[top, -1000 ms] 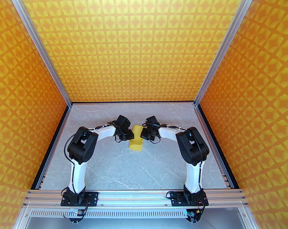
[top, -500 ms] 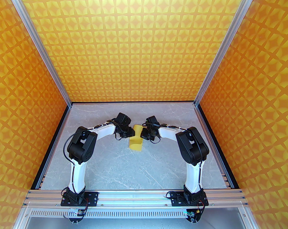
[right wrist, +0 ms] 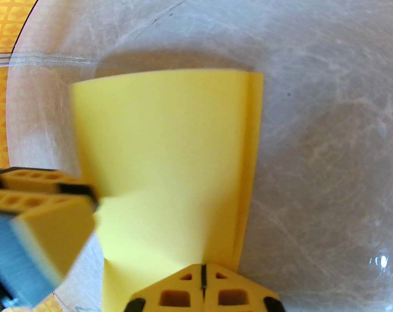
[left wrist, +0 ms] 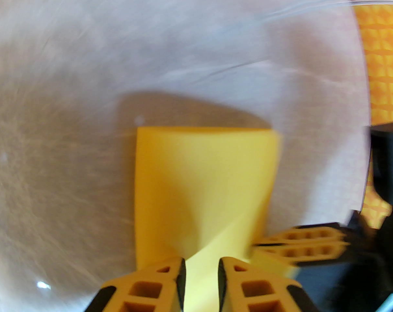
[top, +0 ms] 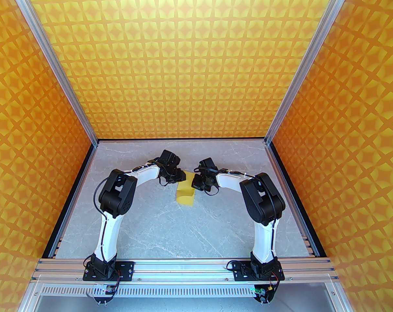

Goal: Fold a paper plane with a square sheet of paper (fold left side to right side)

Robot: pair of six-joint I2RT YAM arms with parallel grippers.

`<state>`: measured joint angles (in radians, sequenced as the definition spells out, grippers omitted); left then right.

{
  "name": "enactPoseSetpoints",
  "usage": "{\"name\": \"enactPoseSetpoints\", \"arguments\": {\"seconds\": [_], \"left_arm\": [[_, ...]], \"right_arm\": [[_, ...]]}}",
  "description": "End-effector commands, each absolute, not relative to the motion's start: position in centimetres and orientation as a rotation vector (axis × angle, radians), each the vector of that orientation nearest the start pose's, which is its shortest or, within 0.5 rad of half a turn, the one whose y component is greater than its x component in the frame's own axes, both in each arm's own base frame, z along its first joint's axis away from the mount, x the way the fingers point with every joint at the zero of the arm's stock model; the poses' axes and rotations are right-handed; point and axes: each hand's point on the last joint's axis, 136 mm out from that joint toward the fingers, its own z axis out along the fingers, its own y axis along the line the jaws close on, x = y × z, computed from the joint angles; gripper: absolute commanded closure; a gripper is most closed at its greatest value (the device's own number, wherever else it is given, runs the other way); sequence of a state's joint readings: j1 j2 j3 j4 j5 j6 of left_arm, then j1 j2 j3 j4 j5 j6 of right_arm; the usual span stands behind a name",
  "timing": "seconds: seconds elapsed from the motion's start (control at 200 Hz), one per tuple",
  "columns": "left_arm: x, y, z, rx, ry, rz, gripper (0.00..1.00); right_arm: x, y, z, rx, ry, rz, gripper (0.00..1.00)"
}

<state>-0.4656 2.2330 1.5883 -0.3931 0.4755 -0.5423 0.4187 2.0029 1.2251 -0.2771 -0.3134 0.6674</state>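
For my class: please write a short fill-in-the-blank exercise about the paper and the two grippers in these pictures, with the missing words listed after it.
1. The square sheet of paper is plain ___ in colour.
2. Seen from above, it sits ___ the left gripper and the right gripper.
3. The right gripper's jaws are ___ on the edge of the paper.

Missing words: yellow; between; shut.

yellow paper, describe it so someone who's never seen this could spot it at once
On the grey marble table, look mid-table where the left gripper and right gripper meet. The yellow paper sits between them, a plain folded strip; unlike the orange star-patterned walls around, it has no pattern.
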Motion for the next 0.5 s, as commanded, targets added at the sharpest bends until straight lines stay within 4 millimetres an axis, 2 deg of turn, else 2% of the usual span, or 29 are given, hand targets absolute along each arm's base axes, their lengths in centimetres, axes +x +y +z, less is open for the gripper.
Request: {"name": "enactPoseSetpoints", "arguments": {"seconds": [0.0,0.095,0.165,0.375,0.495], "left_arm": [[44.2,-30.1,2.3,0.099,2.766,-0.900,0.74],[43.9,-29.9,1.7,0.097,2.781,-0.885,0.74],[43.9,-29.9,2.0,0.095,2.779,-0.887,0.74],[45.8,-31.0,6.5,0.095,2.669,-0.966,0.73],[46.8,-31.6,7.3,0.092,2.642,-1.003,0.73]], "right_arm": [[38.4,22.1,-1.5,0.251,2.866,0.617,1.00],[38.5,22.1,-1.4,0.248,2.862,0.617,1.00],[38.5,22.1,-1.3,0.248,2.862,0.617,1.00],[38.5,22.1,-1.3,0.248,2.862,0.619,1.00],[38.4,22.1,-1.5,0.249,2.865,0.617,1.00]]}}
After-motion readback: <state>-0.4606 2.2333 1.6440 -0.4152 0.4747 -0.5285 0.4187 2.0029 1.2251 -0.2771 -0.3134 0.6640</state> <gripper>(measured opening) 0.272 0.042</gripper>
